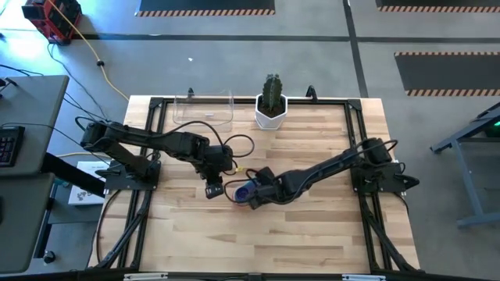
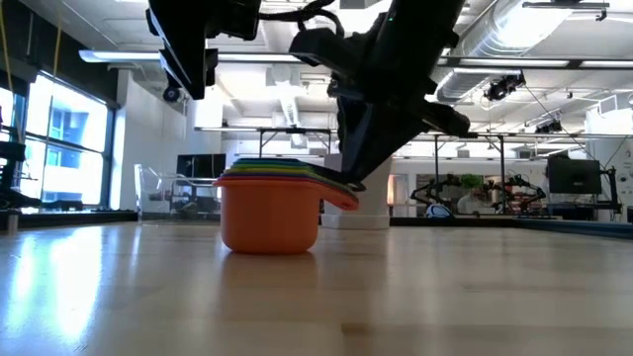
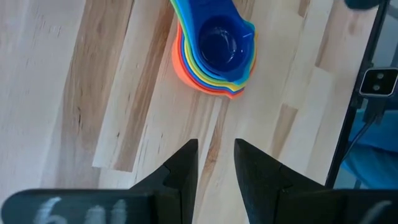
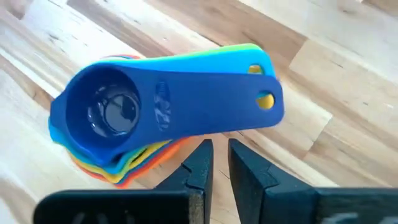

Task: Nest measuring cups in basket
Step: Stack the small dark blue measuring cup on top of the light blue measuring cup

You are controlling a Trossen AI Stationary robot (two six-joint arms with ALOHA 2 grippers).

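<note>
The measuring cups [image 1: 243, 191] stand nested in one stack on the wood table, mid-table, with the orange cup [image 2: 269, 220] at the bottom and the blue cup [image 4: 118, 112] on top. Their handles [image 4: 249, 102] fan out to one side. My right gripper [image 4: 217, 152] hovers at the handles, its fingers a narrow gap apart with nothing between them. My left gripper [image 3: 216, 155] hangs open above the table, just left of the stack, holding nothing. The clear basket [image 1: 203, 109] stands at the far edge. My right gripper has its fingertips [image 2: 353, 176] right at the stacked handles [image 2: 336, 190], slanting down from the table's right side. I cannot tell whether they touch the handles. Nothing sits between the fingers.
A white pot with a green cactus [image 1: 271, 112] stands right of the basket at the far edge. Black frame rails [image 1: 355, 133] run along the table's sides. Bare wood lies toward the near edge.
</note>
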